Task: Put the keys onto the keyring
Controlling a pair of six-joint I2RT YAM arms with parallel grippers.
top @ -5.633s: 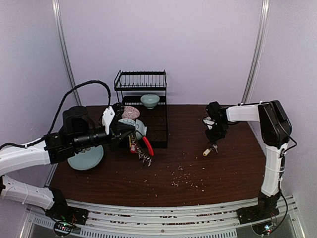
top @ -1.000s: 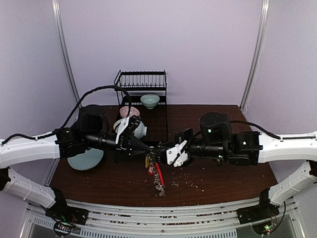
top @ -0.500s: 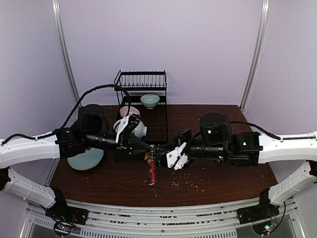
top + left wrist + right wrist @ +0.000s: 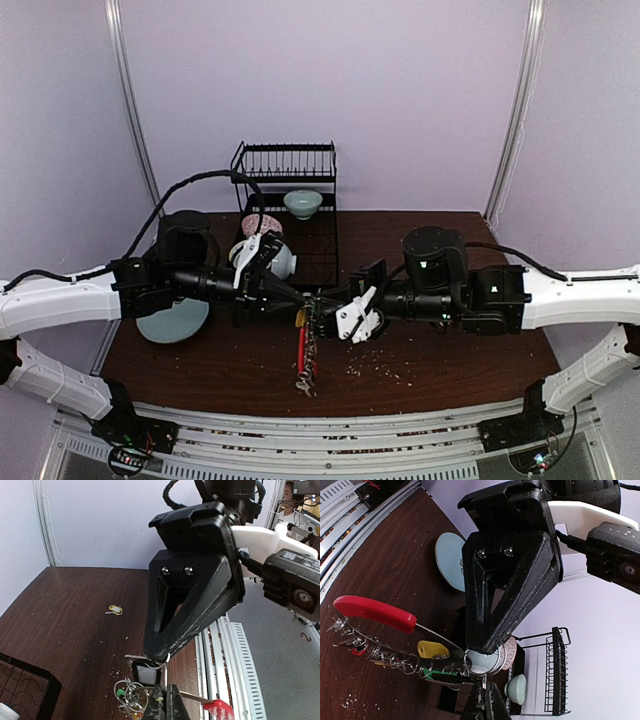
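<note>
Both arms meet mid-air over the counter [image 4: 450,350]. The left fingers [image 4: 285,292] are pinched tight on the keyring [image 4: 302,348] — its red strap and tagged bunch dangle below — while the right fingers [image 4: 340,303] are closed on a key [image 4: 147,672] touching it. Tag writing is too small to read.

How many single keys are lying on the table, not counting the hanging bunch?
1. A yellow-headed key lies on the table, apart from the bunch, visible only in the left wrist view. Others may be hidden.
</note>
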